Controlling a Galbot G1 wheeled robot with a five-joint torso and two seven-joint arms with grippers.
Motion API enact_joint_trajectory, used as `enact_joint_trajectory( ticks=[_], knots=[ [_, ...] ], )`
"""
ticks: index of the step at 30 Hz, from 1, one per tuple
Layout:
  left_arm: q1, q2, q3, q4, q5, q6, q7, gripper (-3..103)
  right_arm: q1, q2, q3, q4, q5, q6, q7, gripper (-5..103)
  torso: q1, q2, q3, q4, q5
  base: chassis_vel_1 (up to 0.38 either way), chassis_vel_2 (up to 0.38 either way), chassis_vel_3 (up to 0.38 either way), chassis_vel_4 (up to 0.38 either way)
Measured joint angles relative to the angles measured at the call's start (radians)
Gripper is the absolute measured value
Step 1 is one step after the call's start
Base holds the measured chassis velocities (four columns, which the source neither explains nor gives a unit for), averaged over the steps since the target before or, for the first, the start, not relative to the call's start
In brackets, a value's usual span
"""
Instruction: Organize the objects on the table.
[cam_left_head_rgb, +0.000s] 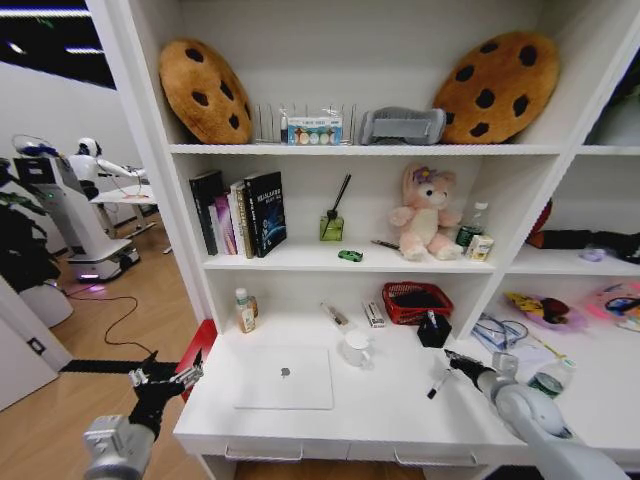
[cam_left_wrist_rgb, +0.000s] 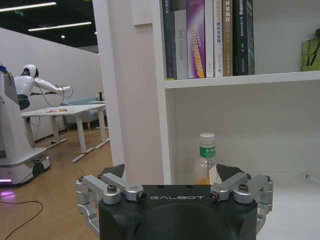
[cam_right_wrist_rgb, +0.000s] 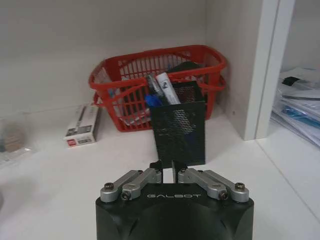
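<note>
1. The left gripper (cam_left_head_rgb: 166, 380), at lower left of the head view, hangs off the table's (cam_left_head_rgb: 400, 415) left end, fingers spread wide and empty.
2. The right gripper (cam_left_head_rgb: 449, 357), at lower right, is over the table with its fingers pressed together; whether they pinch anything I cannot tell. A black pen (cam_left_head_rgb: 438, 385) lies on the table just below it.
3. In the right wrist view the fingers (cam_right_wrist_rgb: 156, 165) sit just before a black mesh pen cup (cam_right_wrist_rgb: 178, 129) holding pens, with a red basket (cam_right_wrist_rgb: 120, 80) behind it.
4. The laptop (cam_left_head_rgb: 285, 378) lies closed at lower centre, a white cup (cam_left_head_rgb: 356, 349) beside its right corner.
5. The bottle (cam_left_head_rgb: 243, 311) stands at the table's back left, near the shelf wall.
</note>
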Motion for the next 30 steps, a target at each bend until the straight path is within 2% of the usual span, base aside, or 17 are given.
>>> enact_joint_trajectory(
  ticks=[2, 3, 5, 6, 8, 9, 12, 15, 16, 17, 18, 20, 22, 25, 28, 29, 30],
  knots=[
    [0.0, 0.0, 0.0, 0.0, 0.0, 0.0, 0.0, 100, -0.014, 0.015, 0.0, 0.039, 0.011, 0.002, 0.024, 20, 0.0, 0.0, 0.0, 0.0001, 0.0, 0.0, 0.0, 0.0, 0.0],
    [0.0, 0.0, 0.0, 0.0, 0.0, 0.0, 0.0, 100, -0.014, 0.015, 0.0, 0.039, 0.011, 0.002, 0.024, 20, 0.0, 0.0, 0.0, 0.0001, 0.0, 0.0, 0.0, 0.0, 0.0],
    [0.0, 0.0, 0.0, 0.0, 0.0, 0.0, 0.0, 100, -0.015, 0.03, -0.006, 0.048, 0.04, -0.014, 0.102, 31, 0.0, 0.0, 0.0, 0.0001, -0.0001, 0.0, 0.0, 0.0, 0.0],
    [0.0, 0.0, 0.0, 0.0, 0.0, 0.0, 0.0, 100, -0.015, 0.03, -0.006, 0.048, 0.04, -0.014, 0.102, 31, 0.0, 0.0, 0.0, 0.0001, -0.0001, 0.0, 0.0, 0.0, 0.0],
    [0.0, 0.0, 0.0, 0.0, 0.0, 0.0, 0.0, 100, -0.026, 0.047, -0.023, 0.079, 0.105, -0.057, 0.246, 42, 0.0, 0.0, 0.0, 0.0001, 0.0, 0.0, 0.0, 0.0, 0.0],
    [0.0, 0.0, 0.0, 0.0, 0.0, 0.0, 0.0, 100, -0.026, 0.047, -0.023, 0.079, 0.105, -0.057, 0.246, 42, 0.0, 0.0, 0.0, 0.0001, 0.0, 0.0, 0.0, 0.0, 0.0],
    [0.0, 0.0, 0.0, 0.0, 0.0, 0.0, 0.0, 100, -0.031, 0.068, -0.038, 0.083, 0.132, -0.072, 0.33, 58, 0.0, 0.0, 0.0, 0.0001, 0.0, 0.0, 0.0, 0.0, 0.0],
    [0.0, 0.0, 0.0, 0.0, 0.0, 0.0, 0.0, 100, -0.031, 0.072, -0.046, 0.079, 0.144, -0.075, 0.351, 63, 0.0, 0.0, 0.0, 0.0, 0.0, 0.0, 0.0, 0.0, 0.0],
    [0.0, 0.0, 0.0, 0.0, 0.0, 0.0, 0.0, 100, -0.03, 0.073, -0.05, 0.079, 0.161, -0.081, 0.372, 74, 0.0, 0.0, 0.0, 0.0001, 0.0, 0.0, 0.0, 0.0, 0.0],
    [0.0, 0.0, 0.0, 0.0, 0.0, 0.0, 0.0, 100, -0.03, 0.073, -0.05, 0.079, 0.161, -0.081, 0.372, 74, 0.0, 0.0, 0.0, 0.0001, 0.0, 0.0, 0.0, 0.0, 0.0],
    [0.0, 0.0, 0.0, 0.0, 0.0, 0.0, 0.0, 100, -0.028, 0.074, -0.052, 0.079, 0.169, -0.082, 0.38, 80, 0.0, 0.0, 0.0, 0.0001, 0.0, 0.0, 0.0, 0.0, 0.0],
    [0.0, 0.0, 0.0, 0.0, 0.0, 0.0, 0.0, 100, -0.023, 0.074, -0.058, 0.074, 0.176, -0.082, 0.393, 84, 0.0, 0.0, 0.0, 0.0002, -0.0004, 0.0, 0.0, 0.0, 0.0],
    [0.0, 0.0, 0.0, 0.0, 0.0, 0.0, 0.0, 100, -0.022, 0.074, -0.061, 0.071, 0.176, -0.08, 0.399, 80, 0.0, 0.0, 0.0, 0.0002, -0.0006, 0.0, 0.0, 0.0, 0.0],
    [0.0, 0.0, 0.0, 0.0, 0.0, 0.0, 0.0, 100, -0.029, 0.077, -0.054, 0.076, 0.163, -0.063, 0.388, 61, 0.0, 0.0, 0.0, 0.0, 0.0004, 0.0, 0.0, 0.0, 0.0],
    [0.0, 0.0, 0.0, 0.0, 0.0, 0.0, 0.0, 100, -0.033, 0.077, -0.05, 0.081, 0.155, -0.054, 0.375, 61, 0.0, 0.0, 0.0, 0.0, 0.0009, 0.0, 0.0, 0.0, 0.0],
    [0.0, 0.0, 0.0, 0.0, 0.0, 0.0, 0.0, 100, -0.049, 0.077, -0.03, 0.111, 0.14, -0.031, 0.349, 68, 0.0, 0.0, 0.0, 0.0003, 0.0006, 0.0, 0.0, 0.0, 0.0],
    [0.0, 0.0, 0.0, 0.0, 0.0, 0.0, 0.0, 100, -0.066, 0.077, -0.014, 0.141, 0.144, -0.026, 0.349, 68, 0.0, 0.0, 0.0, 0.0006, 0.0001, 0.0, 0.0, 0.0, 0.0]
  ],
)
